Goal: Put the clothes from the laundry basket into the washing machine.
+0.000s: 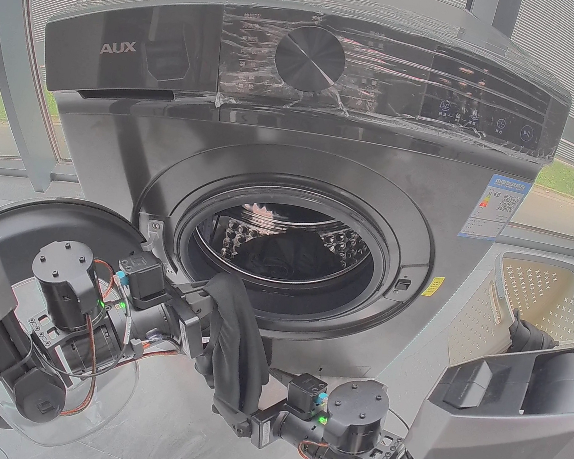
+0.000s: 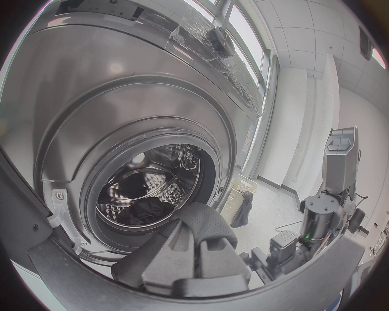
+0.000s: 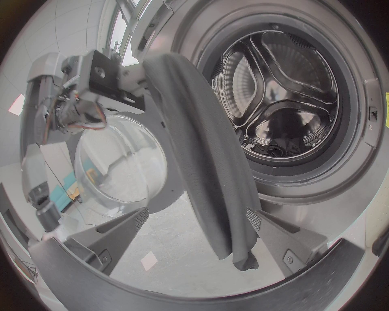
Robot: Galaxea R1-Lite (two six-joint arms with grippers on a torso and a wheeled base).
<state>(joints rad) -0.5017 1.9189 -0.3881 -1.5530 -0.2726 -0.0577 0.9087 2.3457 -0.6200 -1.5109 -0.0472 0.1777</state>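
A: What is the washer (image 1: pixel 135 145) like?

B: A dark grey metal box filling the upper and middle frame in the head view. Wrinkled clear film (image 1: pixel 371 61) covers its panel, which has a round knob (image 1: pixel 310 58). The steel drum (image 1: pixel 233 232) is studded and shiny, and a dark heap (image 1: pixel 283 251) lies at its bottom. The round door (image 1: pixel 65 224) hangs open at lower left, its bowl of clear glass.

A: And the cloth (image 1: pixel 236 348)?

B: Dark, finely woven, limp. It drapes in a long fold at lower centre, just below the drum's mouth and outside it.

A: Who has it?

B: The left pincer (image 1: pixel 200 313) reaches in level from the lower left and is clamped on the cloth's upper end. The cloth folds over its fingers (image 2: pixel 170 251). The right pincer (image 1: pixel 239 416) comes in low from the lower right, pointing left, its fingers (image 3: pixel 121 228) spread wide. The cloth's tail hangs between them, above the pale floor (image 1: pixel 162 429). I can't tell whether it touches a pad.

A: The basket (image 1: pixel 550 286)?

B: Pale perforated plastic, standing upright at right, beside the washer. A dark garment (image 1: pixel 527 335) hangs over its rim.
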